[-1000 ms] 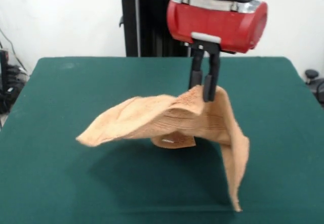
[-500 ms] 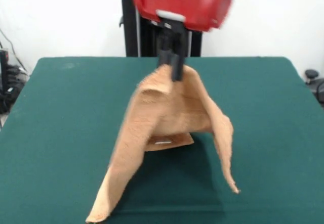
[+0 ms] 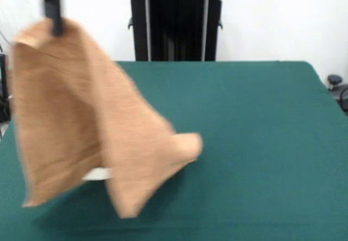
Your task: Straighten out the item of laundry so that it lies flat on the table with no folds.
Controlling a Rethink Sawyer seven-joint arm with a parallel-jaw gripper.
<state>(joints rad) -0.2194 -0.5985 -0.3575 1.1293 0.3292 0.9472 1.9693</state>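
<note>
I see the black gripper [image 3: 53, 12] clamped on one top edge of the orange-tan terry hand towel [image 3: 92, 127], which hangs folded above the dark green felt table [image 3: 255, 127] (lower corners near the cloth). I would lower slowly, dragging so the hem lays out flat.

A black pedestal [image 3: 176, 26] with upright bars stands at twelve o'clock, a curved black rail and a sliver of red casing on top. Slim black gripper [image 3: 53, 7] at eleven o'clock.

You've got a plain peach-tan towel [image 3: 92, 127], black tool [image 3: 53, 7], dark green desk [image 3: 255, 143], black pedestal [image 3: 176, 26].
</note>
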